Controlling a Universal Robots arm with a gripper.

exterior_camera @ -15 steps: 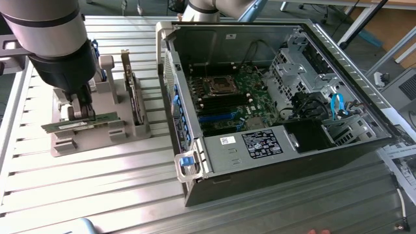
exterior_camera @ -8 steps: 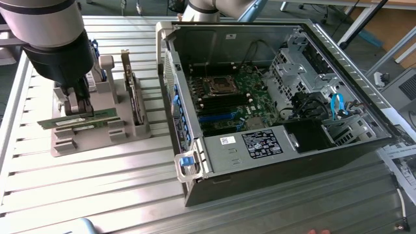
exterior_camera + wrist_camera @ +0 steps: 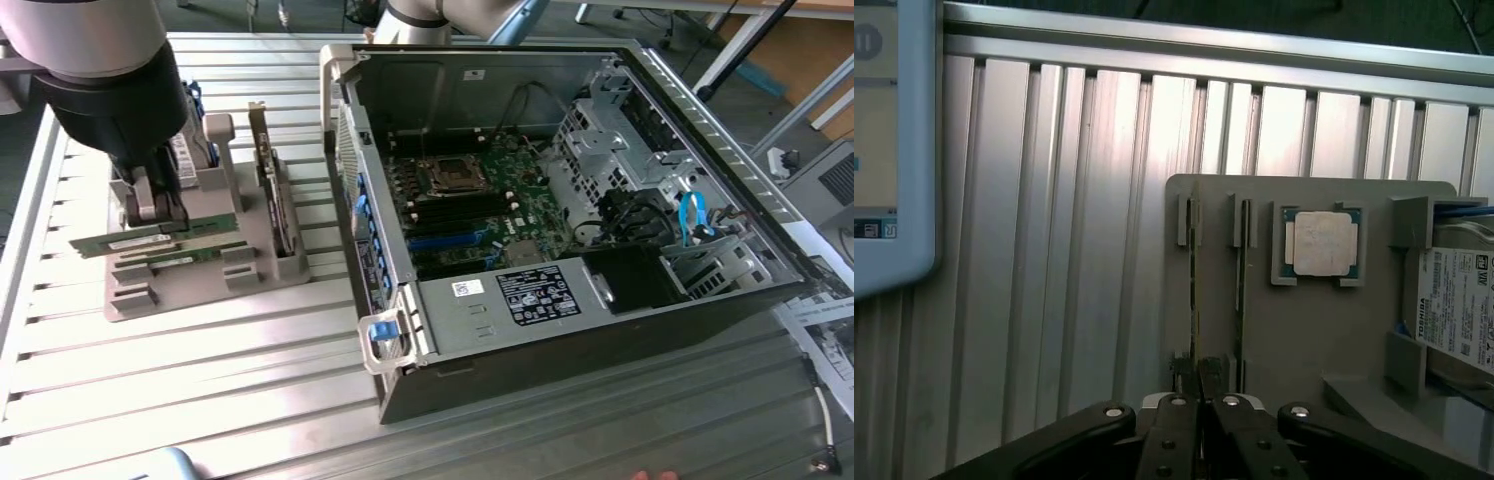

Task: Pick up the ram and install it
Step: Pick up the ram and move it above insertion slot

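Ribbed aluminium bench (image 3: 200, 380) carries a grey slotted plastic holder (image 3: 287, 268) beside an open black computer case (image 3: 534, 340). In the exterior view, the black two-finger gripper (image 3: 158, 212) is clenched on the long, thin green ram stick (image 3: 114, 244) raised above the holder. In the wrist view, the gripper (image 3: 1200, 385) pinches the ram stick (image 3: 1194, 290), seen edge-on, above the holder's outer edge. It looks light, stiff and fragile, so it is best held by its bare board edges, off the chips.

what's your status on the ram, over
Gripper shut on the ram, lifted above the grey holder. Second stick in the next slot, apart. Open computer case at the exterior view's right.
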